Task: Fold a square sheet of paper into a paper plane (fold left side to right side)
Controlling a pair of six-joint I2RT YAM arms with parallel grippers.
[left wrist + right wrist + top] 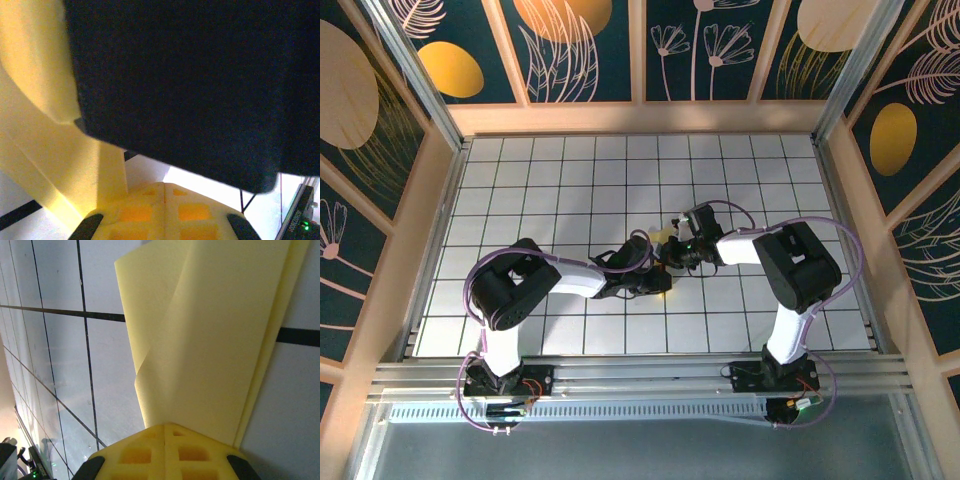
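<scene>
The square sheet of paper (220,330) lies folded in pale yellow layers on the white grid table, one layer curling up at its left edge. My right gripper (165,432) is shut, its yellow fingertips resting against the paper's near end, which spreads in folded layers behind both fingers. My left gripper (165,192) is also shut, with the paper (45,115) rising beside its left finger. The dark body of the right arm (200,75) hangs close above it. From above, both grippers (663,278) (676,252) meet at the table's middle, and a small bit of paper (661,238) shows between them.
The table (540,180) is a white grid walled by wooden rails and painted panels (560,50). The arms' cables (480,270) loop near their elbows. Open tiles lie at the back and on both sides.
</scene>
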